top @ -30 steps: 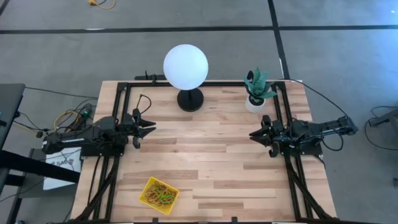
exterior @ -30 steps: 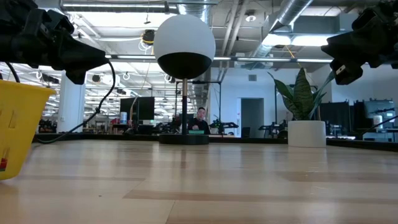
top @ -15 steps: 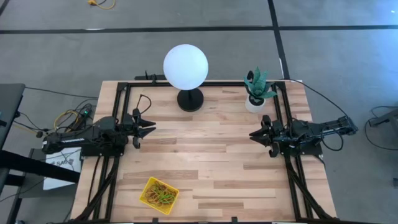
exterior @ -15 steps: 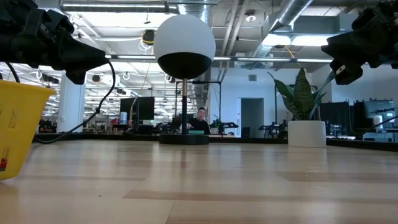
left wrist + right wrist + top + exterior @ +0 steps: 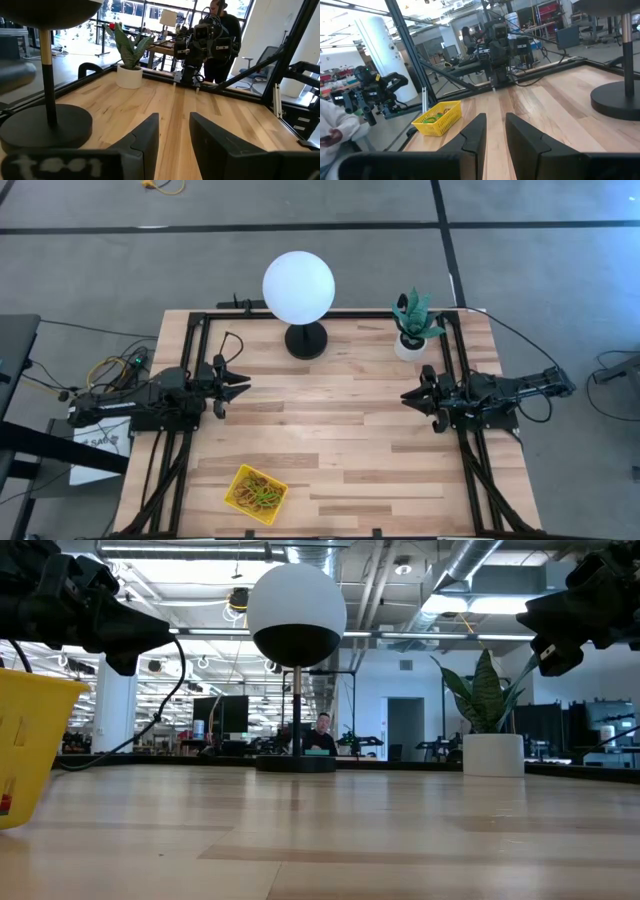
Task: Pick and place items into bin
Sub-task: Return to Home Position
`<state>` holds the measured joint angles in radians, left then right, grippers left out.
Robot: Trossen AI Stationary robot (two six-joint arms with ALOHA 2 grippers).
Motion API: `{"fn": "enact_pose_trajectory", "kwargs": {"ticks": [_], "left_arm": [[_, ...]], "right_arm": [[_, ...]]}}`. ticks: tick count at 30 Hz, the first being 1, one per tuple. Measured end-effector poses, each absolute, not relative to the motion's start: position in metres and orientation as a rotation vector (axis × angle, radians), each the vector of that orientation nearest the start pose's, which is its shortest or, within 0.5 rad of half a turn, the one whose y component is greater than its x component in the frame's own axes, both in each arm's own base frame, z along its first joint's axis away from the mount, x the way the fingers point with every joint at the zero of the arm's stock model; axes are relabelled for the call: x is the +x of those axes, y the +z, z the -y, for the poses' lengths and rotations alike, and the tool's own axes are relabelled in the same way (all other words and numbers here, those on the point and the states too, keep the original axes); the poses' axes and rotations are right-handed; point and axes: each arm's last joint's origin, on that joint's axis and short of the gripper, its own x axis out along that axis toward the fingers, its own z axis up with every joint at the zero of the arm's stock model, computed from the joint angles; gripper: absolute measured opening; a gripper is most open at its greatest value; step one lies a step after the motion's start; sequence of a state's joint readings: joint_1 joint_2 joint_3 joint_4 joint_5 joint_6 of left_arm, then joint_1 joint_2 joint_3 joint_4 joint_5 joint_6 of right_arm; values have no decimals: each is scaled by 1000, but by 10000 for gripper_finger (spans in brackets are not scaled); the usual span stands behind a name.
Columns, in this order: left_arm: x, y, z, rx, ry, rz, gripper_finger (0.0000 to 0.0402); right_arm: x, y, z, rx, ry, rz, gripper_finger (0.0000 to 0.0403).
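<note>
The yellow bin (image 5: pixel 256 493) stands near the table's near edge, left of the middle; it also shows in the low view (image 5: pixel 30 740) and the right wrist view (image 5: pixel 437 118). Rubber-band loops (image 5: pixel 259 497), green, red and yellowish, lie tangled inside it. I see no loops on the bare wood. My left gripper (image 5: pixel 247 387) hovers above the table's left side, fingers level and pointing right, narrowly open (image 5: pixel 173 125). My right gripper (image 5: pixel 403 396) hovers above the right side, pointing left, narrowly open (image 5: pixel 494 125). Both are empty and far from the bin.
A lamp with a white globe (image 5: pixel 298 290) stands on its black base (image 5: pixel 306 340) at the far edge's middle. A white plant pot (image 5: pixel 410 345) stands at the far right. Bare wood lies between the arms. People show in the room beyond the table (image 5: pixel 321 732).
</note>
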<state>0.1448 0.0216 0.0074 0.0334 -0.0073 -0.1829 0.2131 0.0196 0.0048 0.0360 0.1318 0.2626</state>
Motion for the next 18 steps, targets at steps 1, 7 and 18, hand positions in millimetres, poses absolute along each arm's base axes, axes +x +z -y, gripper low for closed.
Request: {"fn": "enact_pose_trajectory", "kwargs": {"ticks": [1,7,18], "left_arm": [[98,168,-14,-181,150,33,98],[98,168,-14,-177,150,33,98],[98,168,-14,-178,150,33,98]], "right_arm": [[97,167,-17,266,84,10,67],[97,167,-17,266,84,10,67],[97,167,-17,266,84,10,67]]}}
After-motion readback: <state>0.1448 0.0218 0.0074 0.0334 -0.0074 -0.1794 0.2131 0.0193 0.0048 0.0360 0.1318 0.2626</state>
